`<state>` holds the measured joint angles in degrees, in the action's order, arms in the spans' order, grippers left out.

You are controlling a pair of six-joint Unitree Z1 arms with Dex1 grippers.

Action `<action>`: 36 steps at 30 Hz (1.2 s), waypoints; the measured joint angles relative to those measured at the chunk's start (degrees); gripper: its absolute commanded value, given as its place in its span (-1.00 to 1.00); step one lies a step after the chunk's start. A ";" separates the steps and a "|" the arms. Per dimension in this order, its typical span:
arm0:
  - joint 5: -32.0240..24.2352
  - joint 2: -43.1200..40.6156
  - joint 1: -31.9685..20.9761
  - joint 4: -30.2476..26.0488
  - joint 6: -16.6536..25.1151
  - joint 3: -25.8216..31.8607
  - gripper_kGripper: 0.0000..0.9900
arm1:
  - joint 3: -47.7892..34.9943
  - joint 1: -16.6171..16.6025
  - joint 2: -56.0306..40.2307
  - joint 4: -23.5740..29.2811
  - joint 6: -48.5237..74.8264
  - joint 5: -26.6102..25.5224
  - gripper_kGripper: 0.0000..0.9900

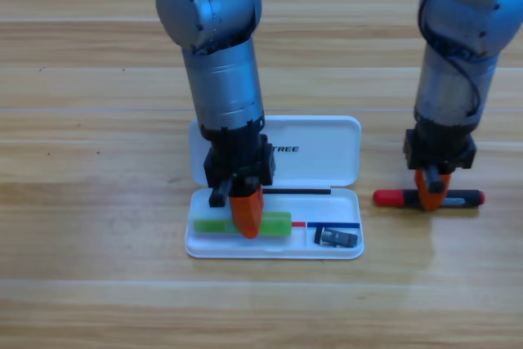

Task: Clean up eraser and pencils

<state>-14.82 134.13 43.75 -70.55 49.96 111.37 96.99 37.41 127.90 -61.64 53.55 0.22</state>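
A white case lies open, and my left gripper [247, 218] points down into its tray [274, 252], shut on the translucent light-green stick [211, 224]. The stick lies flat along the tray's left part. In the tray's small right compartment sits the dark eraser [337, 238]. The red marker with a black barrel [392, 198] lies level on the wood just right of the case. My right gripper [431, 194] points down over its middle and is shut on it.
The case's lid [319, 149] lies open flat behind the tray, with lettering on it. Both grey arms reach down from the top edge, the left one over the lid. Bare wooden table surrounds the case and the marker.
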 measured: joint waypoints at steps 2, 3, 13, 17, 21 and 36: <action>0.00 0.06 0.00 0.00 0.00 0.05 -1.00 | -0.13 0.05 -1.90 -1.44 -0.10 0.00 -1.00; 0.00 0.06 0.00 0.00 0.00 0.12 -1.00 | -0.11 0.12 -3.00 -2.31 -0.14 0.00 -1.00; -0.06 0.09 0.16 0.00 -0.49 1.59 -1.00 | 2.34 3.31 -8.73 -6.89 -2.47 0.00 -1.00; -0.06 0.34 0.52 0.00 -0.93 1.64 -1.00 | 2.36 4.42 -8.73 -7.15 -3.04 0.00 -1.00; -0.06 0.83 1.00 0.00 -1.14 1.64 -1.00 | 2.69 5.13 -8.73 -7.27 -3.82 0.00 -1.00; -0.06 1.07 1.10 0.00 -2.40 1.62 1.00 | 4.28 5.76 -8.71 -7.27 -4.13 0.01 -1.00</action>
<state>-14.88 135.21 44.85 -70.55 47.56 112.99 101.27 43.17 119.20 -68.91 49.41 0.23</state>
